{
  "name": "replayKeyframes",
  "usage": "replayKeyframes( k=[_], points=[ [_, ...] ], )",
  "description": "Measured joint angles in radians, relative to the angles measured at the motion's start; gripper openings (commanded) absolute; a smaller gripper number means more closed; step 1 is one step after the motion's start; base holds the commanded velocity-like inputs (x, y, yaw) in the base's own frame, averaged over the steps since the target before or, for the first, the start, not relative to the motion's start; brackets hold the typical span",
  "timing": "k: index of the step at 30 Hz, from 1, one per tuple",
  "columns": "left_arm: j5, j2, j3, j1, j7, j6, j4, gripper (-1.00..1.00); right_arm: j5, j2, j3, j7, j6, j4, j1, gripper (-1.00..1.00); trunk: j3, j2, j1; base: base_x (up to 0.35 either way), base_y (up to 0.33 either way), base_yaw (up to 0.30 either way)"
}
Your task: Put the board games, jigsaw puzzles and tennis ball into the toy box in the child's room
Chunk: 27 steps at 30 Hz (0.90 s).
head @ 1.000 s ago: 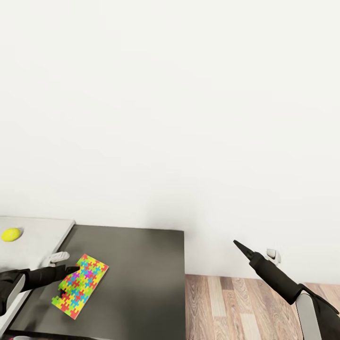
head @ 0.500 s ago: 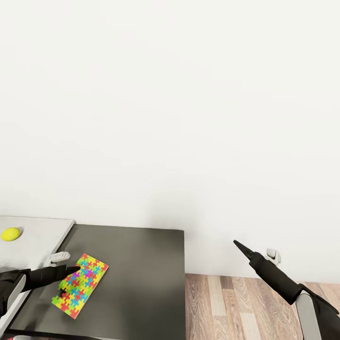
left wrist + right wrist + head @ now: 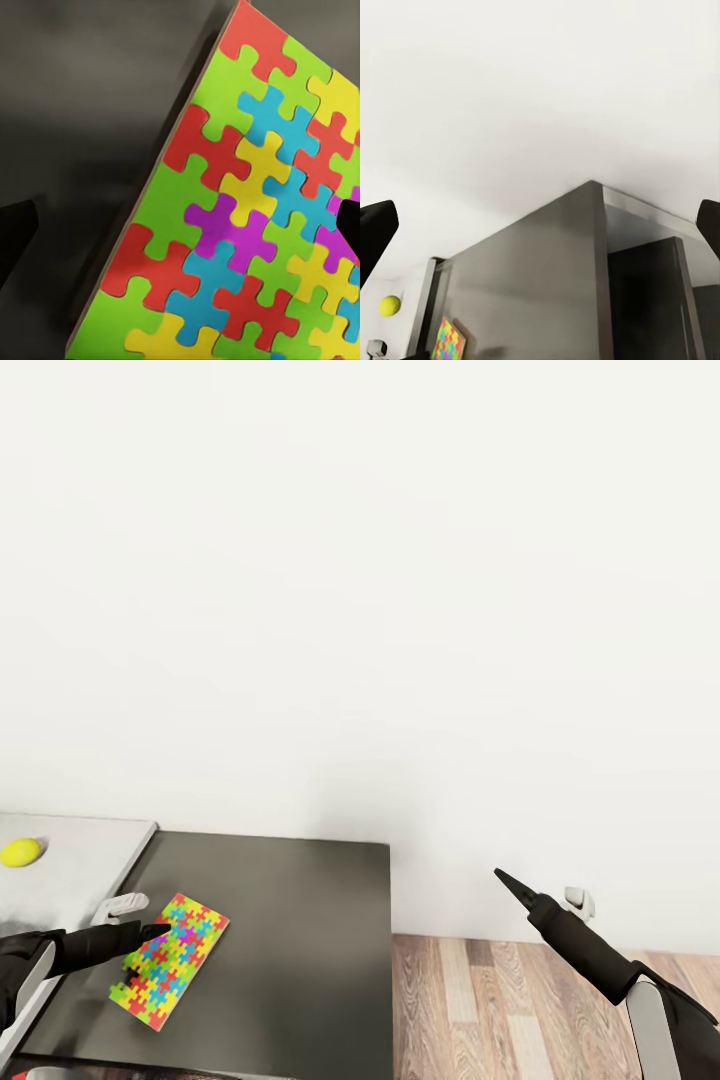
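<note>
Hovering low over the dark grey lower section of the worktop [image 3: 290, 950], your left gripper [image 3: 140, 920] has its black fingers spread wide around the near corner of the multicoloured rectangular jigsaw puzzle board [image 3: 170, 960]. The left wrist view puts that board [image 3: 247, 217] close beneath the camera, lying flat on the dark surface, with a dark fingertip [image 3: 15, 232] at either edge of the picture; nothing is clamped yet.

Change over the last second is slight. The arm has eased a touch along the puzzle edge, and the whole view has drifted a little, so the camera moved, not the things. The puzzle has not shifted on the worktop.

Judgement: you are still lining up the pinch, not lifting. A thin flat board gives little edge to bite.

Further left, the yellow-green tennis ball [image 3: 20, 852] sits on the pale grey worktop section [image 3: 80, 860], untouched.

Your right gripper [image 3: 510, 882] hangs over the wood-plank floor [image 3: 500, 1010], idle, with jaws wide by its wrist view. Beyond, plain white wall [image 3: 360, 580].
</note>
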Motion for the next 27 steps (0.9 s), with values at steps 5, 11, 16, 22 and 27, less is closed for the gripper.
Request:
replayKeyframes(
  k=[5, 11, 16, 22, 27],
  points=[
    [0.000, 0.000, 0.000, 0.000, 0.000, 0.000, 0.000, 1.00, 0.000, 0.000, 0.000, 0.000, 0.000, 0.000, 0.000, 1.00, -0.008, 0.000, 0.000, 0.000, 0.000, 0.000],
    [0.000, 0.000, 0.000, 0.000, 0.000, 0.000, 0.000, 1.00, 0.000, 0.000, 0.000, -0.001, 0.000, 0.000, 0.000, 1.00, -0.018, 0.000, 0.000, 0.000, 0.000, 0.000],
    [0.004, 0.003, 0.000, -0.002, -0.006, 0.001, -0.005, 1.00, 0.000, 0.000, 0.000, -0.002, -0.001, 0.000, 0.000, 1.00, -0.026, -0.001, -0.001, 0.000, 0.000, 0.000],
    [0.005, 0.005, -0.002, -0.002, -0.010, 0.005, -0.011, 1.00, 0.000, 0.001, 0.000, -0.002, -0.001, 0.000, 0.000, 1.00, -0.030, -0.001, -0.001, 0.000, 0.000, 0.000],
    [0.002, 0.009, -0.003, -0.001, -0.009, -0.025, -0.001, 1.00, 0.000, 0.000, 0.000, -0.002, -0.001, 0.000, 0.000, 1.00, -0.030, -0.001, -0.001, 0.000, 0.000, 0.000]
  ],
)
